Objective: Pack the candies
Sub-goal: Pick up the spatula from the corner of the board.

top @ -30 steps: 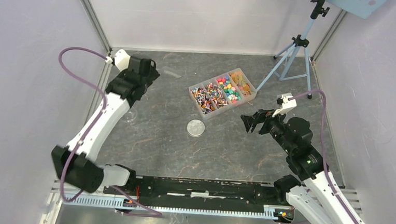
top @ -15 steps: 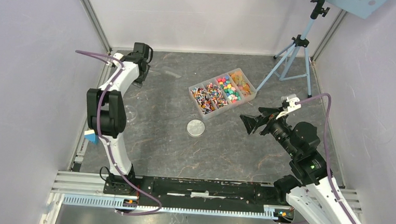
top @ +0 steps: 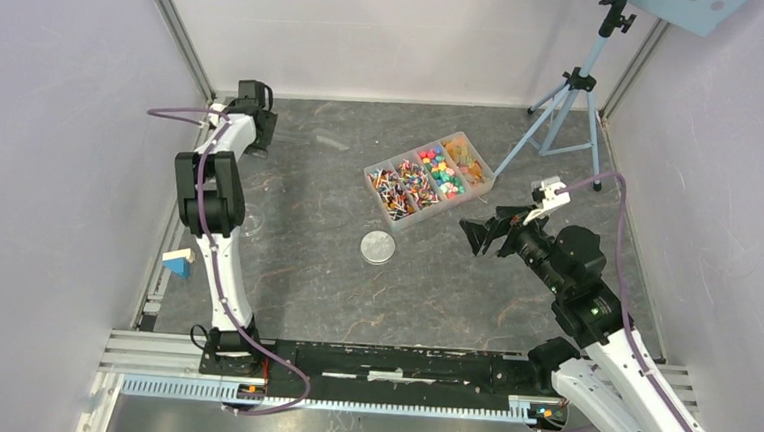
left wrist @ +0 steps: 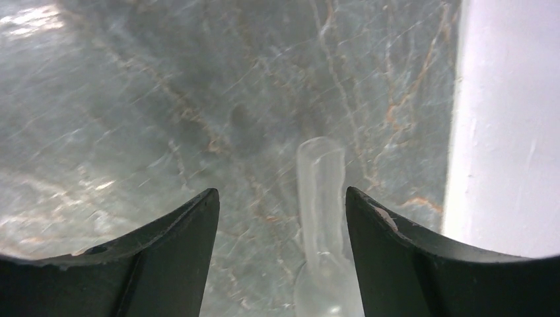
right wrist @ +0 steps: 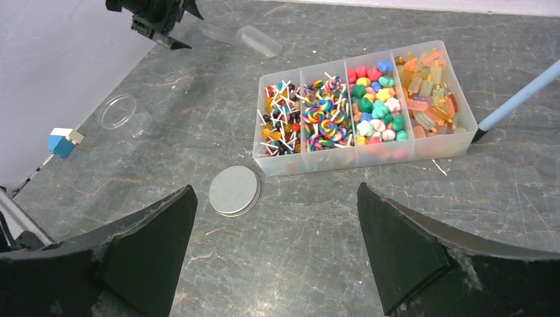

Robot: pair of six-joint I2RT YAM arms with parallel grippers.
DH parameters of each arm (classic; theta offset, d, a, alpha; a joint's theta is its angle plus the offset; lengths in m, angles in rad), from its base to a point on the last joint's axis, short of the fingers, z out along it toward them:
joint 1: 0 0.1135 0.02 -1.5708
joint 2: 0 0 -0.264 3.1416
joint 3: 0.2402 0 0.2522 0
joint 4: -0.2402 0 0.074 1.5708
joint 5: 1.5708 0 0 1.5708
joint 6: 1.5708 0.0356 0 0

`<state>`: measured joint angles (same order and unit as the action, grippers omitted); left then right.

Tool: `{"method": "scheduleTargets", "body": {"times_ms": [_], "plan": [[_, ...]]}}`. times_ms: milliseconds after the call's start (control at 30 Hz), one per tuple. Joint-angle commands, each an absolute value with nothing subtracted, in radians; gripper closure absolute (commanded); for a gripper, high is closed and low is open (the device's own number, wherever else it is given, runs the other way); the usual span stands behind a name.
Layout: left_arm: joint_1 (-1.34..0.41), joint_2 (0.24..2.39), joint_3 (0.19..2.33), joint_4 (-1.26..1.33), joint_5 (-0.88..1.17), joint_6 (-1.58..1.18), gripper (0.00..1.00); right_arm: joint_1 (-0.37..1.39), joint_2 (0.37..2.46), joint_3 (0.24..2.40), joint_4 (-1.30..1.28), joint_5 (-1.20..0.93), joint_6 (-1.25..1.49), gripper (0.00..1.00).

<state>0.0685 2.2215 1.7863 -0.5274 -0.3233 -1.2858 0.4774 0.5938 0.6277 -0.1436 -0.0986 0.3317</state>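
Candies (right wrist: 343, 99) lie sorted in a divided tray (right wrist: 350, 160) toward the worktop's far edge, none packed. Left claw (left wrist: 280, 198), spread, straddles a clear plastic piece (left wrist: 321, 185) at the far-left corner, apparently to grasp it. Right claw (right wrist: 275, 195) hangs spread near the right edge, facing the tray.

Left arm (top: 204, 190) reaching far back, left fingers (left wrist: 165, 251) gaping open. Right arm (top: 579, 288) bending toward middle, right fingers (right wrist: 145, 251) gaping open too.

Candies (right wrist: 362, 109) in the compartments of a tray (right wrist: 356, 160), the lid (right wrist: 232, 191) just before it, leftward
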Motion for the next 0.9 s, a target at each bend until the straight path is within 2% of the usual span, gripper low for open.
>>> {"method": "scheduleTargets", "body": {"times_ms": [0, 133, 433, 567, 733, 800, 867], "plan": [[0.087, 2.283, 1.897, -0.464, -0.281, -1.239, 0.23, 0.476, 0.613, 0.646, -0.107, -0.077, 0.313, 0.02], [0.088, 2.344, 1.993, -0.507, -0.254, -1.234, 0.22, 0.476, 0.635, 0.646, -0.080, -0.082, 0.320, 0.02], [0.085, 2.400, 2.004, -0.530, -0.258, -1.257, 0.22, 0.476, 0.674, 0.664, -0.088, -0.044, 0.303, 0.02], [0.085, 2.406, 1.981, -0.553, -0.276, -1.292, 0.27, 0.477, 0.682, 0.663, -0.081, -0.044, 0.313, 0.02], [0.086, 2.421, 1.991, -0.552, -0.256, -1.284, 0.43, 0.477, 0.691, 0.660, -0.085, -0.046, 0.323, 0.02], [0.085, 2.417, 1.990, -0.551, -0.248, -1.279, 0.52, 0.476, 0.692, 0.662, -0.085, -0.046, 0.330, 0.02], [0.085, 2.405, 1.981, -0.546, -0.237, -1.272, 0.66, 0.477, 0.690, 0.663, -0.087, -0.049, 0.338, 0.02]]}}
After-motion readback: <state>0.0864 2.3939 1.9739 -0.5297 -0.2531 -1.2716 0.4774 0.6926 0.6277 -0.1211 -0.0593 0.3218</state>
